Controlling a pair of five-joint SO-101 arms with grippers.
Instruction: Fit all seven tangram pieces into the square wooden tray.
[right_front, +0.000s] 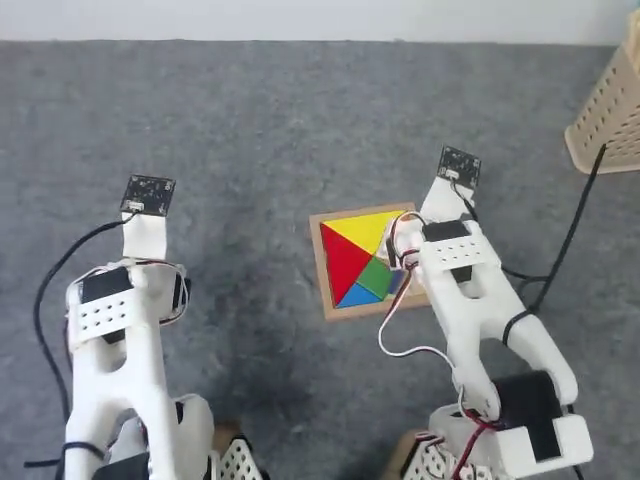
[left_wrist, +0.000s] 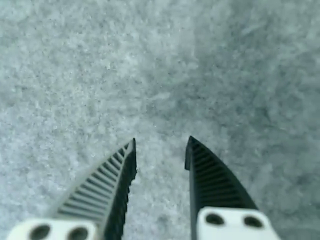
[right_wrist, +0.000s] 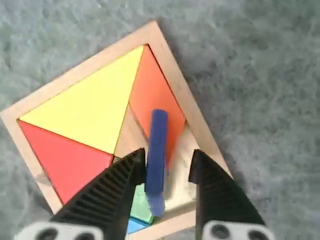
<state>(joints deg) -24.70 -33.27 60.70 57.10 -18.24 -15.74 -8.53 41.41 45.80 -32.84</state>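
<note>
The square wooden tray (right_front: 328, 303) lies on the grey carpet under my right arm. In it lie a yellow triangle (right_wrist: 90, 107), a red triangle (right_wrist: 65, 157), an orange parallelogram (right_wrist: 150, 85), a green piece (right_wrist: 140, 207) and a light blue piece (right_front: 358, 294). A dark blue piece (right_wrist: 158, 145) stands on edge over the tray's bare spot, between the fingers of my right gripper (right_wrist: 167, 157). It rests against one finger with a gap to the other, so the gripper is open. My left gripper (left_wrist: 160, 145) is open over bare carpet, far left of the tray.
A beige perforated basket (right_front: 612, 110) stands at the far right edge. A black cable (right_front: 570, 240) runs from it towards the right arm's base. Open carpet stretches between the two arms and beyond the tray.
</note>
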